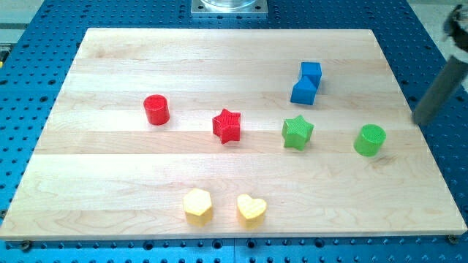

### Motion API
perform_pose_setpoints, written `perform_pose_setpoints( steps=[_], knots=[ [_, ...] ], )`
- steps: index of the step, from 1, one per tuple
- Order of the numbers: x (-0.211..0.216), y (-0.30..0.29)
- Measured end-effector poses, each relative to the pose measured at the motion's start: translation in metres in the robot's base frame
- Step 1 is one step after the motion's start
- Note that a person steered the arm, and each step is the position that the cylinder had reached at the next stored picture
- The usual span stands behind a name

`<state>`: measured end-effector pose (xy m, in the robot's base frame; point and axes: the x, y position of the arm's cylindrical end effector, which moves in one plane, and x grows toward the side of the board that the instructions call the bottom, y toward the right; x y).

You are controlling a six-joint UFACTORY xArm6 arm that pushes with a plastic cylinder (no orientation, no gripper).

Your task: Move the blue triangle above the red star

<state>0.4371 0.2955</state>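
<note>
One blue plastic triangle block [307,82] is lying near the wooden board's [110,73] top-right corner, left of my bare tip [417,121] (touching nothing), up-right of the red star block [227,126].

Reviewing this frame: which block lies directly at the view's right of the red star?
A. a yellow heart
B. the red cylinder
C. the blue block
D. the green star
D: the green star sits just to the view's right of the red star, roughly level with it, with the green cylinder farther right.
</note>
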Motion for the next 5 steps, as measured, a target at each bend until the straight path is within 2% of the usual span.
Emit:
perform_pose_setpoints(
  steps=[1, 2, 3, 5],
  knots=[
    [-0.010, -0.071],
    [-0.044, -0.112],
    [-0.053, -0.147],
    [-0.058, -0.150]
  ],
)
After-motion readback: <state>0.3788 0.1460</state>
